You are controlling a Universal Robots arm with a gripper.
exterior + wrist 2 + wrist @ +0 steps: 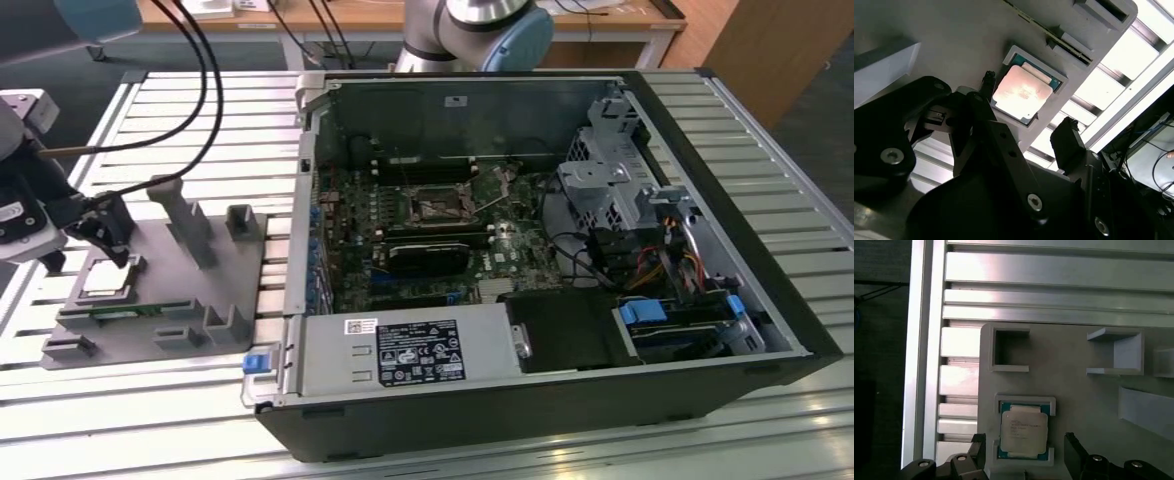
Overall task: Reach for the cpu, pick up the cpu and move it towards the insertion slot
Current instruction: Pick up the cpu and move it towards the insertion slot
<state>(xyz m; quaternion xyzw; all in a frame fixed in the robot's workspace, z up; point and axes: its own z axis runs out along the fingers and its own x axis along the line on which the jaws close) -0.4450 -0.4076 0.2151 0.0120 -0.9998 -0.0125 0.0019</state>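
Surveying from the largest item down: table [254, 120] carries an open case [561, 400] and, toward the exterior view's left of it, a grey fixture [174, 290]. Gripper [96, 232] hangs over the fixture with fingers [1072, 450] spread, one on each side of the cpu [1024, 430] and clear of it (no contact seen in both wrist views). Slot [438, 207] lies on the board inside the case, well apart from the gripper. Cpu sits flat in a raised pocket of the fixture, not yet lifted. Judgement: the reach is near complete. For a sound grasp, centre the fingers on opposite edges, descend level, close lightly, and lift straight so the chip clears the pocket lips.
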